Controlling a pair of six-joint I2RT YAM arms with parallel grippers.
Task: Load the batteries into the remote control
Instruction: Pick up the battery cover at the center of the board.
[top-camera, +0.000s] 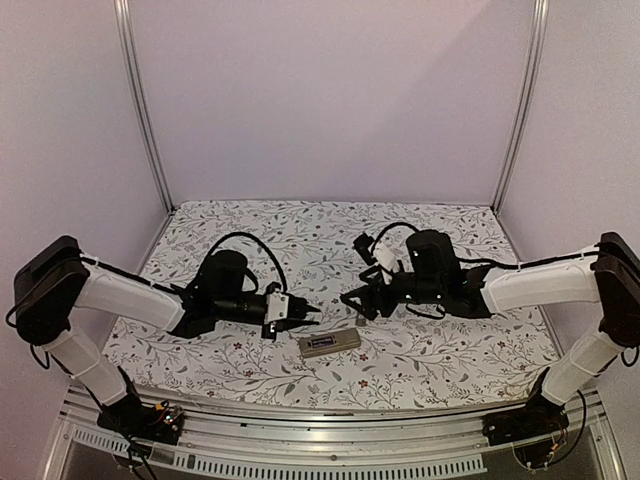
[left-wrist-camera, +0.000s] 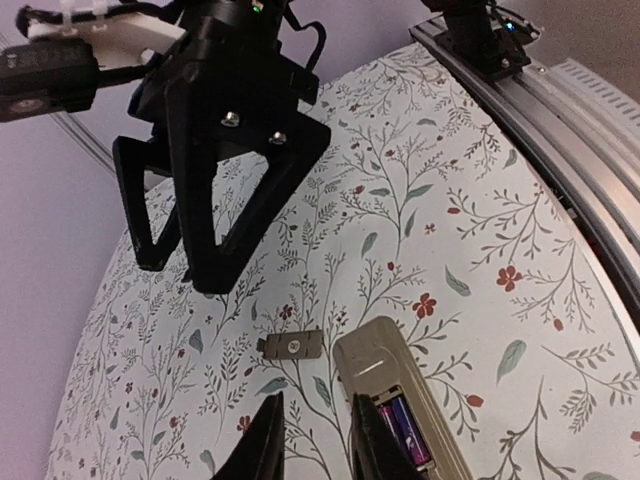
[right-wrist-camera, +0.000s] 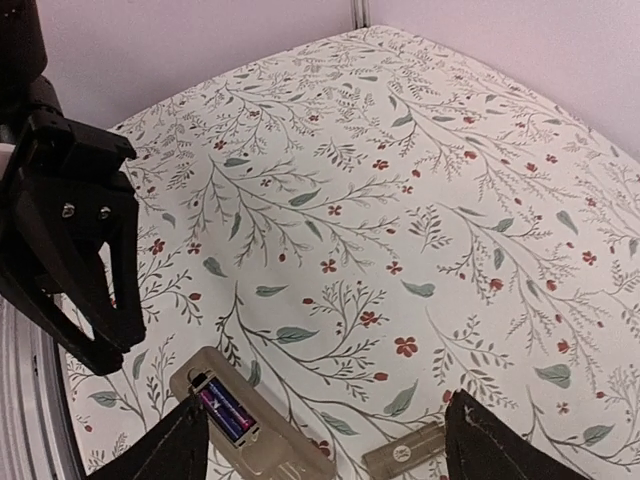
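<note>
Right hand (top-camera: 358, 305) spread near remote control (right-wrist-camera: 290, 455), batteries (right-wrist-camera: 225, 410) seated.

Floral cloth, black grippers, beige-grey remote

The tablecloth (top-camera: 300, 230) is off-white, printed all over with grey-green leafy sprigs and small red flowers. Near its front edge the remote control (top-camera: 329, 343) shows a beige-grey back, and in its dark recess the batteries (left-wrist-camera: 405, 428) show purple and blue. The loose battery cover (left-wrist-camera: 292, 346) beside it is the same beige-grey. The left gripper (left-wrist-camera: 315, 405) and right gripper (right-wrist-camera: 322, 400) are matte black. The arm links (top-camera: 125, 298) are white. The walls (top-camera: 330, 100) are pale lilac and the front rail (top-camera: 330, 420) is silver.
</note>
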